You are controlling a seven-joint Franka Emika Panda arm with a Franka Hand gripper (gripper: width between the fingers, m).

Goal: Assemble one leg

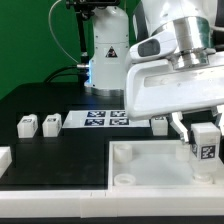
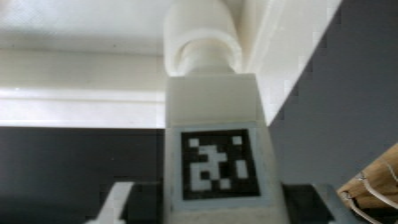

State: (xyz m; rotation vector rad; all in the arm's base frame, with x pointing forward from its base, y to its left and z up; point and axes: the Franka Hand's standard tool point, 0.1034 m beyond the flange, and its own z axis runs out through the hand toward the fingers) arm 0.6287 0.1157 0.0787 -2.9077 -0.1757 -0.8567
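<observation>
When you compare the two views, note that only the exterior view shows the whole layout. It shows the arm [image 1: 110, 40] standing at the back of the black bench [image 1: 60, 145] and the white tray [image 1: 150, 165] lying at the front, with round sockets [image 1: 125, 176] in its corners. The marker board [image 1: 105, 120] lies flat just behind the tray. Toward the exterior view's left, one loose block [image 1: 27, 125] and a second block [image 1: 50, 124] stand side by side on the bench, well apart from the tool.

Only the wrist view shows the grip at close range. The leg [image 2: 217, 130] fills the middle of that picture, with its black-and-white tag [image 2: 217, 165] facing the camera. A rounded peg [image 2: 205, 50] projects from the end of the leg away from the camera. Past the leg, you see the white tray [image 2: 71, 100] and a strip of dark bench [image 2: 71, 160]. A brown shape at the edge is too blurred to identify.

Check the tool [image 1: 205, 140] next. Its fingers [image 2: 121, 205] are closed against opposite sides of the leg [image 1: 207, 150] and pinch it. The leg is held upright, with its tag toward the exterior camera. It is over the tray, toward the exterior view's right. You cannot tell from either view whether the lower end of the leg touches the tray.
</observation>
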